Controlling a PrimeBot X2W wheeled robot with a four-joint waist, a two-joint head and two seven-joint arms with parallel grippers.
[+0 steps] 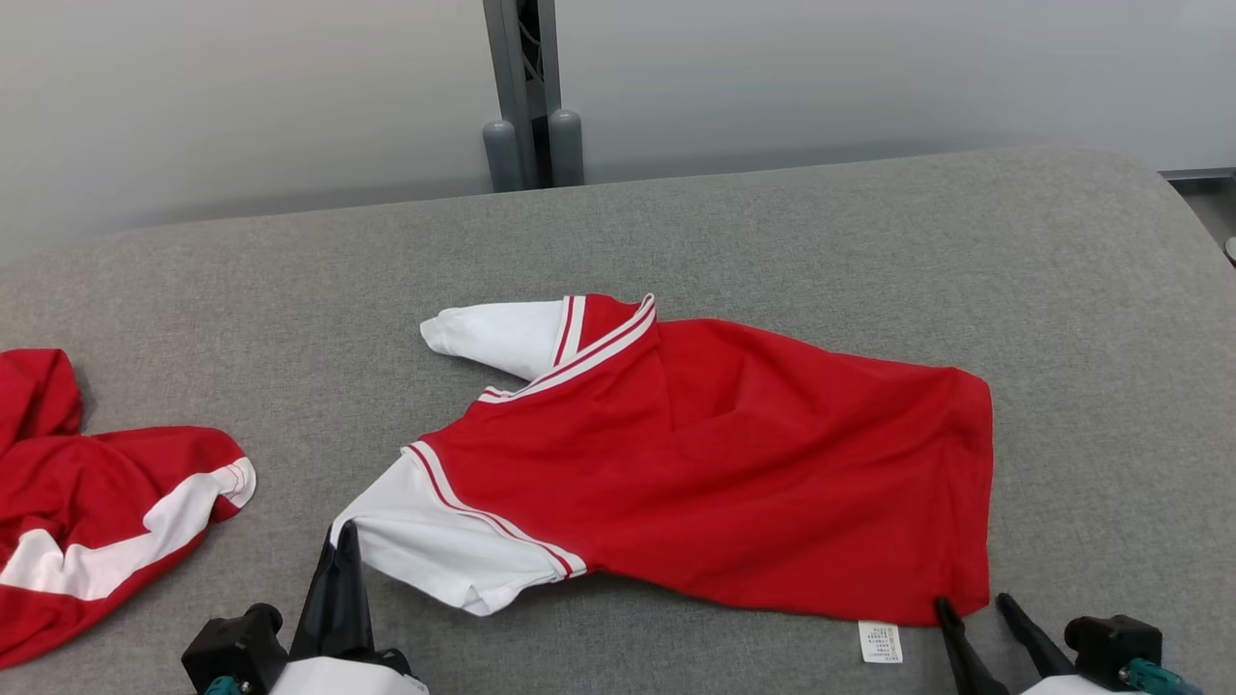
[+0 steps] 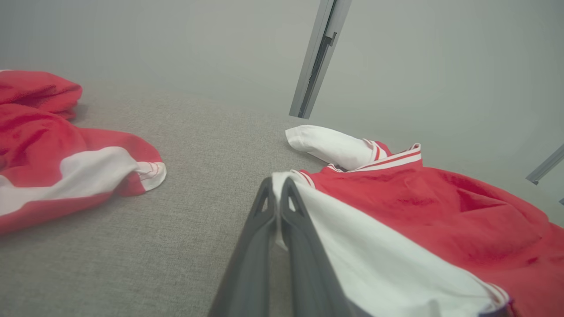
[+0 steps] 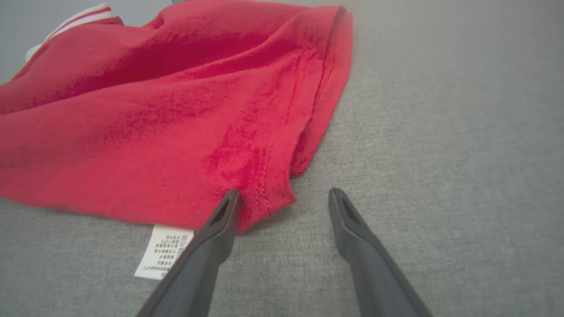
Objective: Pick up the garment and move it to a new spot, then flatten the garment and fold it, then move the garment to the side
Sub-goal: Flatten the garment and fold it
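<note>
Item: garment (image 1: 715,463). Left gripper (image 1: 343,531) pinched shut on white sleeve (image 1: 435,541), 8 o'clock. Right gripper (image 1: 973,601) open at hem corner (image 1: 966,579), 5 o'clock; push it deeper before you close.

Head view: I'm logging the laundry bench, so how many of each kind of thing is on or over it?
Shirts: 2 (middle shirt, left shirt)
Care label: 1
Grippers: 2 (left gripper, right gripper)
Total: 5
</note>
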